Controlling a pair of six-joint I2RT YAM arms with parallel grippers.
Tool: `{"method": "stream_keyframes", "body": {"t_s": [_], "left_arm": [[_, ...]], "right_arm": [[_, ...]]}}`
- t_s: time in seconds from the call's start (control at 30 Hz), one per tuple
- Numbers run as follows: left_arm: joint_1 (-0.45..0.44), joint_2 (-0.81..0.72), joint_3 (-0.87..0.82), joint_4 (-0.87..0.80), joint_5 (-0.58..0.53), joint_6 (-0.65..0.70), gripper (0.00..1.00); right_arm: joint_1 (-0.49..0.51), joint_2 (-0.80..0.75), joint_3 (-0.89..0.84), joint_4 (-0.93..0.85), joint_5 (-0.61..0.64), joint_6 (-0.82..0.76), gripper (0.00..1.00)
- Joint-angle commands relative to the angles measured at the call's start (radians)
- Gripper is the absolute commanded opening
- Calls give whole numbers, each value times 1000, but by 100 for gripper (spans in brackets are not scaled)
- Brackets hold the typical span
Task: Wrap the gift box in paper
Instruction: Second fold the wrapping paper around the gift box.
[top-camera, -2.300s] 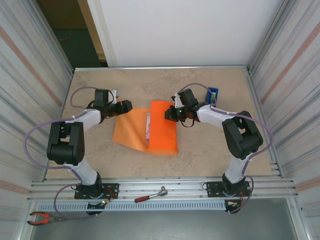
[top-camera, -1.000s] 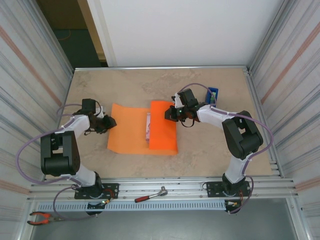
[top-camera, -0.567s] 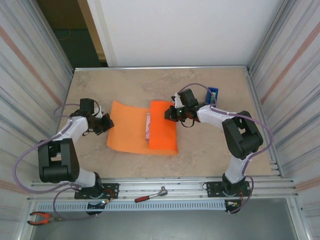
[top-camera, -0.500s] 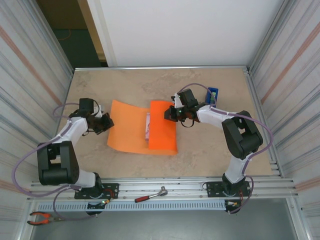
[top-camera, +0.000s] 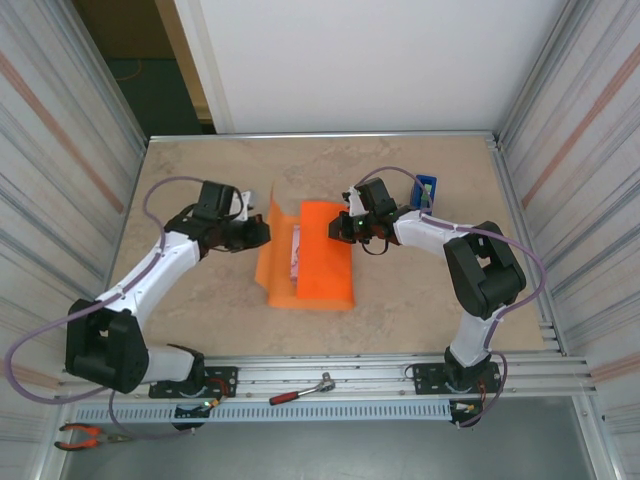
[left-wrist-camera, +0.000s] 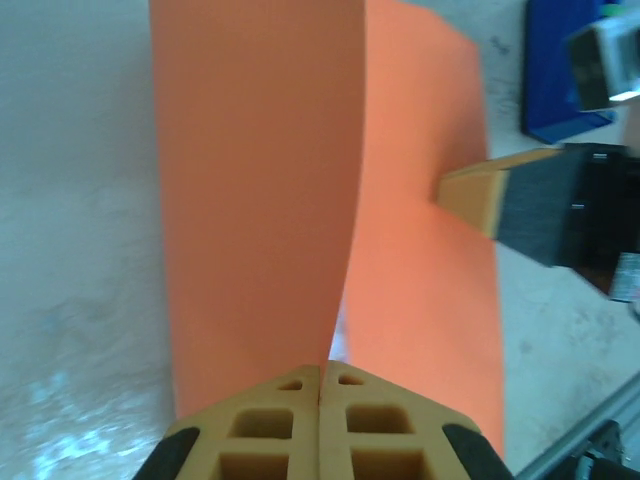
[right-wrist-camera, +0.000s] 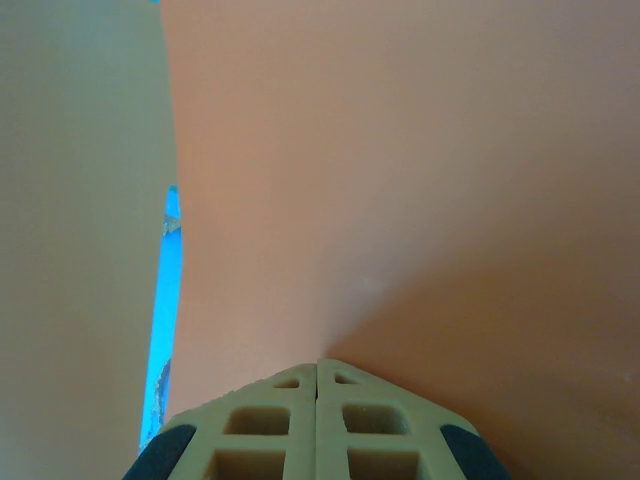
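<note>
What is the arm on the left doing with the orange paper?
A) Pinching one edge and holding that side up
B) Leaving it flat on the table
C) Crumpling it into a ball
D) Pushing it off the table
A: the left gripper is shut on an edge of the orange paper, and that side stands up off the table beside the gift box.

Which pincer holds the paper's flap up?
The left pincer, pinching the raised flap of the thin orange paper sheet; the right pincer rests on its flat folded side.
</note>
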Motion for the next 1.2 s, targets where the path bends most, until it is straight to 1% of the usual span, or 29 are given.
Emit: {"method": "stream_keyframes", "body": {"t_s": [0.0, 0.1, 0.23, 0.33, 0.5, 0.67, 0.73, 0.97, 1.07, 1.17], "left_arm": [[-66, 46, 70, 25, -6, -72, 0], [-134, 105, 116, 33, -2, -96, 0], [-204, 181, 163, 42, 5, -123, 0], [-251, 235, 181, 75, 15, -160, 0], [-308, 308, 183, 178, 7, -238, 0], [-333, 329, 114, 343, -1, -339, 0], [-336, 334, 96, 372, -8, -354, 0], [-336, 353, 56, 375, -20, -333, 0], [-339, 358, 56, 339, -48, -302, 7], [-349, 356, 65, 277, -115, -250, 8]], "right_arm": [[22, 62, -48, -93, 31, -7, 0], [25, 62, -48, -94, 34, -5, 0], [26, 63, -47, -94, 35, -5, 0], [29, 65, -48, -95, 38, -4, 0], [32, 72, -49, -94, 40, -1, 0], [38, 73, -50, -96, 45, 1, 0], [39, 73, -50, -96, 45, 1, 0], [40, 72, -49, -96, 48, 4, 0], [42, 70, -51, -96, 46, 4, 0], [42, 68, -54, -95, 47, 4, 0]]}}
